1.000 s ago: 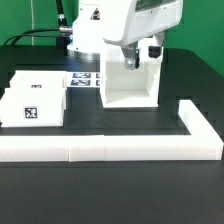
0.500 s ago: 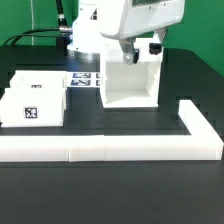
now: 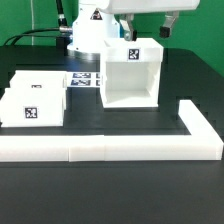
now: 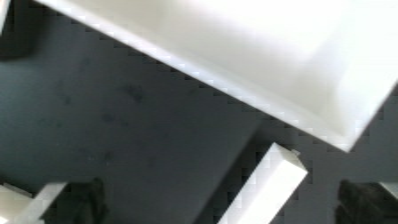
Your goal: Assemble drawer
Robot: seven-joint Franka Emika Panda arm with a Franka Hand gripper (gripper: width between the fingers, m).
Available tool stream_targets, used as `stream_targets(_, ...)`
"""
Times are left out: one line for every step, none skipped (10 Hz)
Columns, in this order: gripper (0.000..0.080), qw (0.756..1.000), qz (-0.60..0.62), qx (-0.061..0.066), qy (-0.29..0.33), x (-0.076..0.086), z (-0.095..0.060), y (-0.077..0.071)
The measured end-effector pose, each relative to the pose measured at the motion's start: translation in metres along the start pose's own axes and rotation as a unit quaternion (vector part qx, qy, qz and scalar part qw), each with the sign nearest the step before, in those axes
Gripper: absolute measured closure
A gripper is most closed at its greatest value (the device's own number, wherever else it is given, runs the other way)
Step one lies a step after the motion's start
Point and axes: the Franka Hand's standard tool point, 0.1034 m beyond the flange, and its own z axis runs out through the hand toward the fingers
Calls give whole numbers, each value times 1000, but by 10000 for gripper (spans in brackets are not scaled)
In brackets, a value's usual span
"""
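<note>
The white drawer housing [image 3: 131, 82] stands upright on the black table, its open side facing the front, with a square tag [image 3: 133, 54] at its top front. It fills the far part of the wrist view [image 4: 231, 50]. Two white tagged trays [image 3: 35, 100] sit together at the exterior view's left; no knobs show. My gripper [image 3: 147, 28] hangs in front of the housing, higher than its top, apart from it. In the wrist view the gripper [image 4: 217, 205] is open, its dark fingertips [image 4: 68, 205] wide apart and holding nothing.
A long low white L-shaped border wall [image 3: 110, 148] runs along the front and turns back on the exterior view's right. The marker board [image 3: 84, 78] lies behind the trays. The arm's base [image 3: 85, 35] stands at the back. A white strip [image 4: 276, 185] lies below the jaws.
My gripper has risen from in front of the housing's top to higher than it. The tag on the housing, covered before, now shows. The housing and trays have not moved.
</note>
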Motion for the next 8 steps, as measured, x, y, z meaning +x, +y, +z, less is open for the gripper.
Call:
stream_targets(150,1000,0,0,0,0,0,0)
stream_targets(150,1000,0,0,0,0,0,0)
stream_targets(150,999,35,-4,10,-2,-1,-2)
stream_targets(150,995,94,-12,29,-16,-6,-10)
stream_targets(150,990,141,-14,24,-31,-6,-24)
stream_targets(150,985,172,-14,20,-38,-5,-38)
stream_targets(150,982,188,-13,16,-42,-3,-46)
stream_targets(150,978,208,-11,17,-47,2,-55)
